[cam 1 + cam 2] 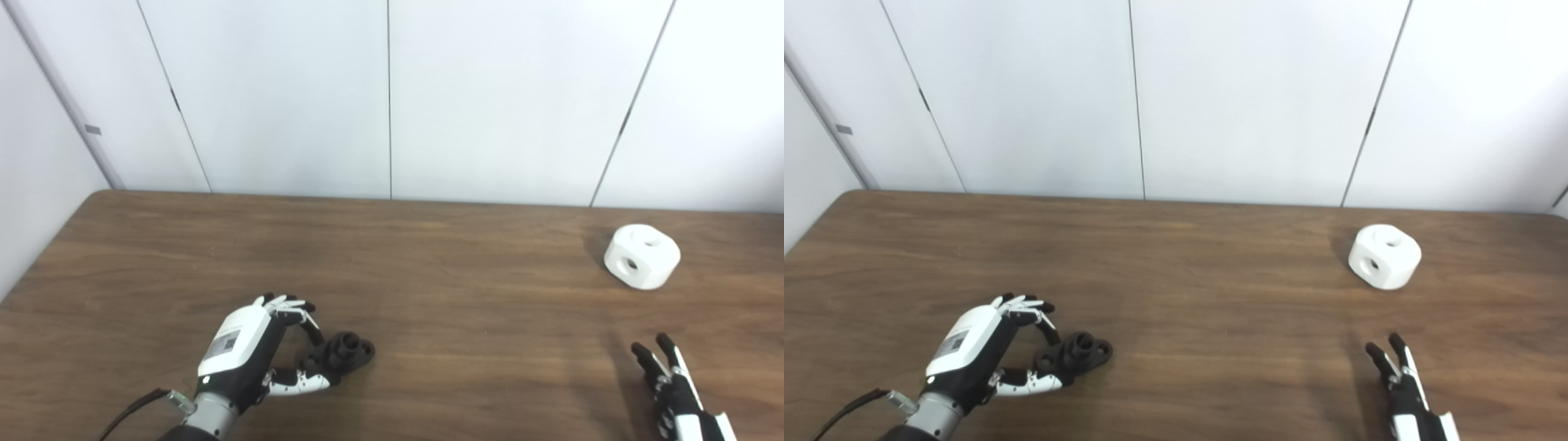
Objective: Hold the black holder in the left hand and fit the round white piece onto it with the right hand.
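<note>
The black holder point(346, 354) lies on the wooden table point(429, 294) at the front left; it also shows in the right eye view point(1081, 352). My left hand point(260, 349) curls around its left end, with one fingertip against its far side and the thumb point(303, 383) against its near side. The holder rests on the table. The round white piece point(642, 255), a rounded block with holes, sits at the far right, apart from both hands. My right hand point(674, 383) is at the front right edge with fingers straight and apart, empty, well short of the white piece.
A white panelled wall point(392, 98) stands behind the table's far edge. The table's left edge runs diagonally at the left.
</note>
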Controlling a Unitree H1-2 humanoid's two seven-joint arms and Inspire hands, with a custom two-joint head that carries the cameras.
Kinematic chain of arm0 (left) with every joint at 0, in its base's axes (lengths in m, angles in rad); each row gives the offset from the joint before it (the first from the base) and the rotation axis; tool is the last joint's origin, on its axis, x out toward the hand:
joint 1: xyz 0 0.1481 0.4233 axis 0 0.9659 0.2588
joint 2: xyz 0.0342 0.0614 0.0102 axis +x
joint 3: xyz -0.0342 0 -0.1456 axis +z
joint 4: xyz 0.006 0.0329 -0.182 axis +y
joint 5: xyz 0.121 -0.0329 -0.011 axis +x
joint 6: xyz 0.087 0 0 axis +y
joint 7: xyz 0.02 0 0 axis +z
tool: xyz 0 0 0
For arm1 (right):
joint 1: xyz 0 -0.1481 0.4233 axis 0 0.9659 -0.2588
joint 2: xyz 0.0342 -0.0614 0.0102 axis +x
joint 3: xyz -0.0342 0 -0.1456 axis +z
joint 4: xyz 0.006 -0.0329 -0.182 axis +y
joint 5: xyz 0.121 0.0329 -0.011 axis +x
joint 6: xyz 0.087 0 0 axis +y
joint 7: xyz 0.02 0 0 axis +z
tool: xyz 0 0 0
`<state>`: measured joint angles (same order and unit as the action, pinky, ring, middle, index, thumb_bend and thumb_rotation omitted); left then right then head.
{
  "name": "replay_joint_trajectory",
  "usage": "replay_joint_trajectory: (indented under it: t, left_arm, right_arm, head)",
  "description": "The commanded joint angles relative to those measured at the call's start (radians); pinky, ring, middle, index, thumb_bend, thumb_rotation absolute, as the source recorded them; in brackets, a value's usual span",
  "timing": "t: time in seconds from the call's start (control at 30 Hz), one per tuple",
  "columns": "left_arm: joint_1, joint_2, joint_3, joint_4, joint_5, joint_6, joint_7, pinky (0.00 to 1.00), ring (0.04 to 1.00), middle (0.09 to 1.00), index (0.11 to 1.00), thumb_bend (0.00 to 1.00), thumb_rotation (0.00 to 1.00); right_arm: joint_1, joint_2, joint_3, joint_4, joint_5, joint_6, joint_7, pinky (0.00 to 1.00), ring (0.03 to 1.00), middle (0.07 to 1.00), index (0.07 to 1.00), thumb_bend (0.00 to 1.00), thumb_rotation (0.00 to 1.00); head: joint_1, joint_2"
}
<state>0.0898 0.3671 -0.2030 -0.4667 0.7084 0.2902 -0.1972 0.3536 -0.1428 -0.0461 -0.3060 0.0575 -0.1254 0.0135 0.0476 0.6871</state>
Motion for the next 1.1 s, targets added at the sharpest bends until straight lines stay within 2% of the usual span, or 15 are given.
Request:
replay_joint_trajectory:
  t: [0.0,0.23,0.47,0.57,0.87,0.93,1.07]
  left_arm:
    - [-0.003,-0.008,-0.003,-0.047,0.008,-0.03,-0.002,1.0,0.919,0.821,0.487,0.52,0.05]
    - [0.028,-0.038,-0.029,-0.069,-0.014,-0.051,-0.041,1.0,0.924,0.824,0.486,0.52,0.04]
    - [0.053,-0.047,-0.069,-0.048,-0.036,-0.147,-0.046,0.99,0.917,0.819,0.486,0.52,0.04]
    - [0.062,-0.047,-0.087,-0.027,-0.046,-0.198,-0.043,0.97,0.909,0.813,0.486,0.52,0.05]
    - [0.072,-0.064,-0.132,0.019,-0.095,-0.227,-0.098,1.0,0.945,0.842,0.486,0.52,0.05]
    - [0.073,-0.068,-0.141,0.034,-0.095,-0.241,-0.092,1.0,0.946,0.838,0.486,0.52,0.05]
    - [0.076,-0.083,-0.166,0.108,-0.083,-0.322,-0.046,1.0,0.929,0.823,0.486,0.52,0.05]
  right_arm:
    - [0.014,0.036,0.008,-0.032,-0.003,0.007,-0.004,1.0,0.963,0.907,1.0,0.56,1.0]
    - [0.01,0.033,0.017,-0.061,0.002,0.044,-0.011,1.0,0.972,0.899,1.0,0.55,1.0]
    - [0.006,0.032,0.02,-0.087,-0.002,0.082,-0.017,1.0,0.966,0.901,1.0,0.57,1.0]
    - [0.004,0.034,0.02,-0.099,-0.002,0.097,-0.019,1.0,0.971,0.902,1.0,0.58,1.0]
    - [0.004,0.038,0.022,-0.099,-0.018,0.095,-0.032,1.0,0.962,0.892,1.0,0.6,0.99]
    - [0.005,0.037,0.023,-0.103,-0.021,0.101,-0.032,1.0,0.963,0.893,1.0,0.6,1.0]
    - [0.005,0.036,0.023,-0.104,-0.029,0.093,-0.034,1.0,0.96,0.892,1.0,0.6,1.0]
  head:
    - [-0.002,0.009]
    - [-0.024,0.054]
    - [-0.039,0.09]
    - [-0.044,0.094]
    - [-0.066,0.094]
    - [-0.066,0.094]
    - [-0.074,0.096]
